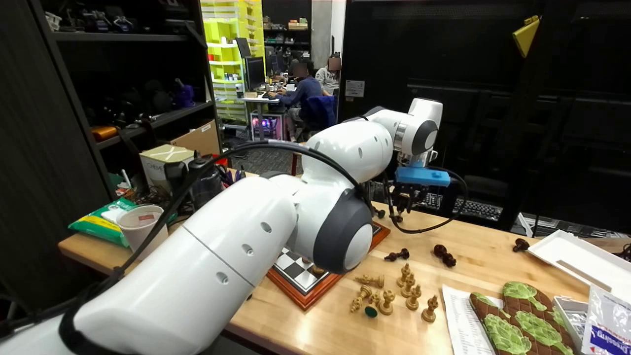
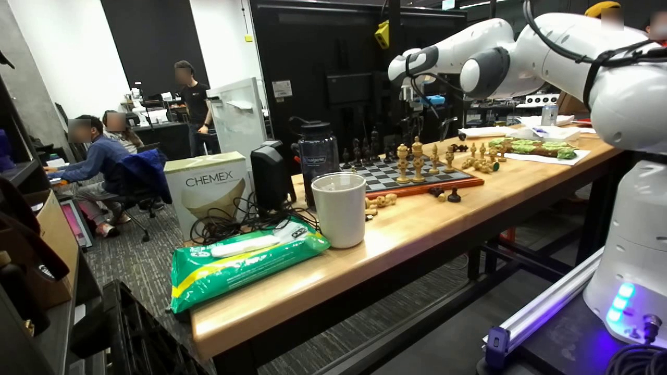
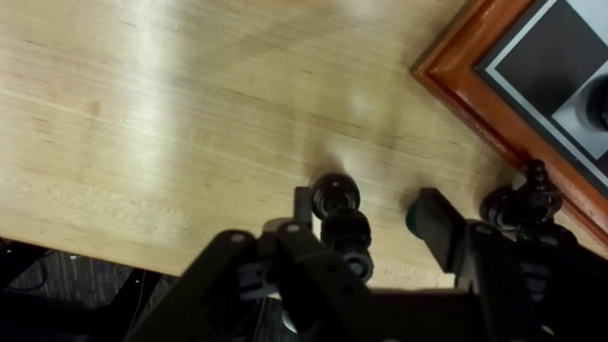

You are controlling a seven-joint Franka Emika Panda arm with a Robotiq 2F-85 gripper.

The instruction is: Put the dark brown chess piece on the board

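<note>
A dark brown chess piece shows between my gripper's fingers in the wrist view and seems upright on the table. It is close to the left finger, with a gap to the right one. My gripper is open around it; it also shows low over the table's far side in an exterior view. The board has a reddish-brown frame at the wrist view's upper right. The board also shows in both exterior views, partly hidden by the arm in one of them.
Another dark piece lies against the board frame. A green piece base shows behind the right finger. Dark pieces and light pieces are on the table. An oven mitt, a white tray and a cup are also there.
</note>
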